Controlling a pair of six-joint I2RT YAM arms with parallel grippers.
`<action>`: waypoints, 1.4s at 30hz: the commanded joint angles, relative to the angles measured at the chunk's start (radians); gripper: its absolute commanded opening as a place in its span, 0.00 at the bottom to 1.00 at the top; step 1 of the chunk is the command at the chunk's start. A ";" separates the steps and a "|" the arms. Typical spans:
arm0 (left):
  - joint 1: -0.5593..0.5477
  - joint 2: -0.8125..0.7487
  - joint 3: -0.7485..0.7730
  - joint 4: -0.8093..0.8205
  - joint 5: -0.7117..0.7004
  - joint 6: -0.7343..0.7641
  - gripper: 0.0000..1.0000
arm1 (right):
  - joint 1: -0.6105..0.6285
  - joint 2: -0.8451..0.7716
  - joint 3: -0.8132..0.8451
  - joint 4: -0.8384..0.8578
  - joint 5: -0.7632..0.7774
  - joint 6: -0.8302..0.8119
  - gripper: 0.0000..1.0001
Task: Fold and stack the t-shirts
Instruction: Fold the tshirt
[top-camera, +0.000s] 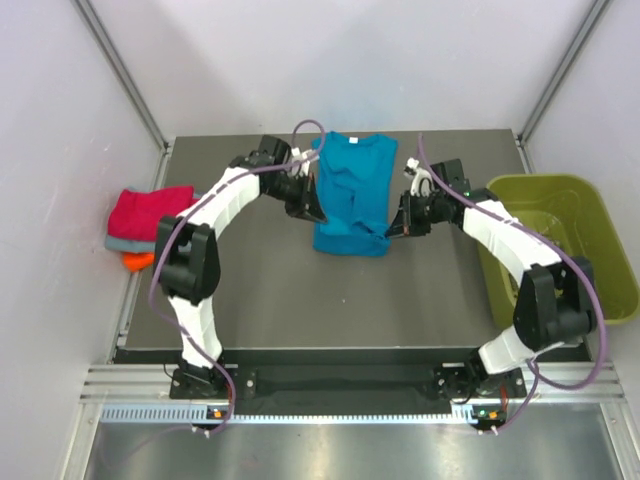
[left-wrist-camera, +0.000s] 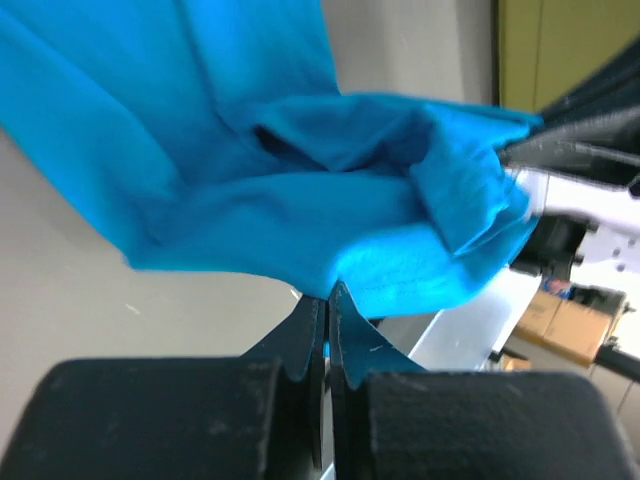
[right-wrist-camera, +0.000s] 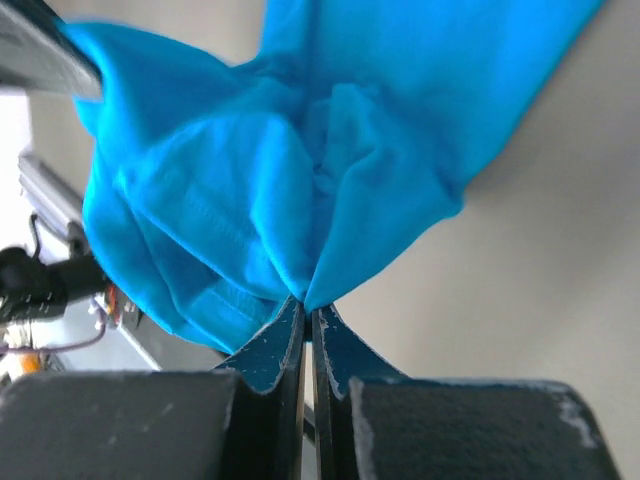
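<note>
- While left gripper (left-wrist-camera: 327, 300) and right gripper (right-wrist-camera: 305, 305) each pinch a hem corner, teal-blue t-shirt (top-camera: 352, 190) lies mid-way across the table (top-camera: 250, 300).
- Hem raised, apparently for folding over.
- Folded t-shirts (top-camera: 150, 215) wait far left.

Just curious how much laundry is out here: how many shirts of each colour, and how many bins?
Teal shirt: 1
Red shirt: 1
Grey shirt: 1
Orange shirt: 1
Green bin: 1
Total: 5

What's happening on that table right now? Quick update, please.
Left hand, right hand both shut on blue shirt. Folded shirts stacked far left. Green bin off right, partly blocked by right arm.
</note>
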 joint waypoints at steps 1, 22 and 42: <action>0.040 0.105 0.179 -0.060 0.040 0.036 0.00 | -0.024 0.041 0.106 0.057 0.021 -0.025 0.00; 0.121 0.555 0.727 0.058 -0.003 -0.053 0.00 | -0.083 0.547 0.557 0.116 0.010 -0.020 0.00; 0.181 0.327 0.535 -0.069 -0.002 0.060 0.59 | -0.086 0.444 0.524 0.055 0.091 -0.082 0.53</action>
